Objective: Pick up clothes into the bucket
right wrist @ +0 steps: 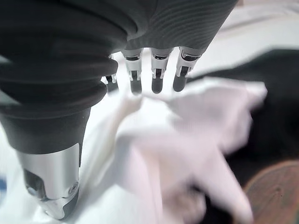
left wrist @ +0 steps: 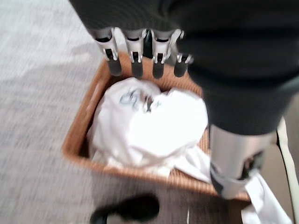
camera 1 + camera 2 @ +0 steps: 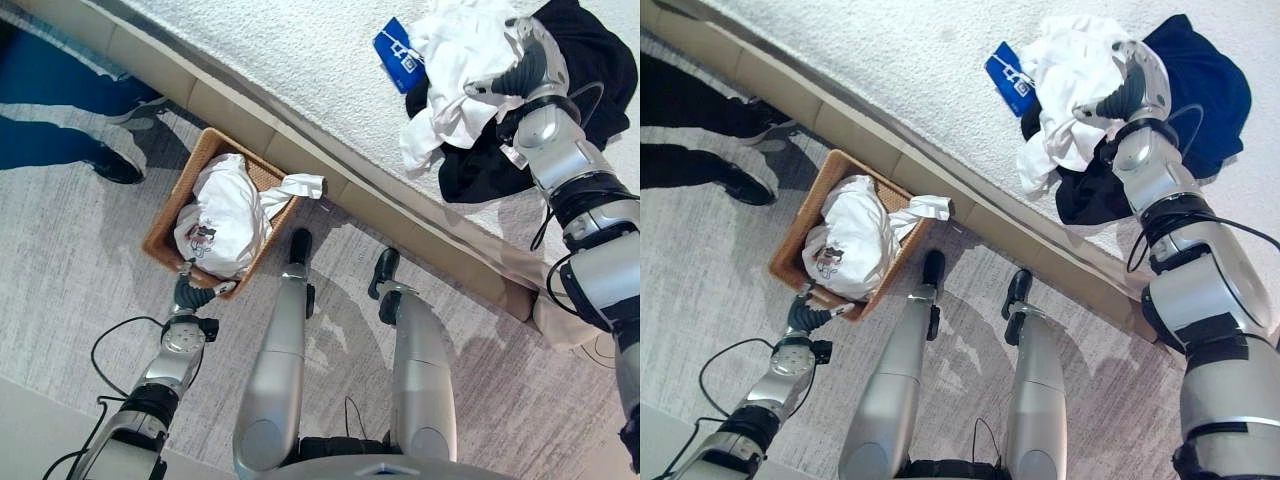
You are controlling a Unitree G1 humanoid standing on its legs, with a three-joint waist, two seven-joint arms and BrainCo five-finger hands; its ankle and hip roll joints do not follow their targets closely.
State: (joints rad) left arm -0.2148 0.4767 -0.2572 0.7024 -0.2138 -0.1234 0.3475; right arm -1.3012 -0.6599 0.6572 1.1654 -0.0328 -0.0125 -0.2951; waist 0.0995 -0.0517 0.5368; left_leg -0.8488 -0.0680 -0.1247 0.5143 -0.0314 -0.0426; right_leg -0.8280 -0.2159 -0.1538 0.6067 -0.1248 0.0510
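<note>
We are looking down at a wicker basket (image 3: 166,236) sitting on grey carpet (image 3: 60,260), its far side lying just beside the tan edge of the bed (image 3: 250,120), with open floor on the basket's near side. A person's dark shoes (image 3: 118,165) are standing on the carpet beyond the basket's far corner. A bundled white garment (image 3: 222,222) is filling the basket, one sleeve hanging over the rim toward the bed. Our left hand (image 2: 140,60) is hovering at the basket's near rim, fingers straight and relaxed, holding nothing. Farther along from the basket, on the bed's white cover, a blue card (image 3: 398,54) is lying beside a white shirt (image 3: 450,70) heaped on dark clothing (image 3: 590,60). Our right hand (image 1: 154,74) is reaching over the white shirt, fingers extended, tips just at the cloth.
</note>
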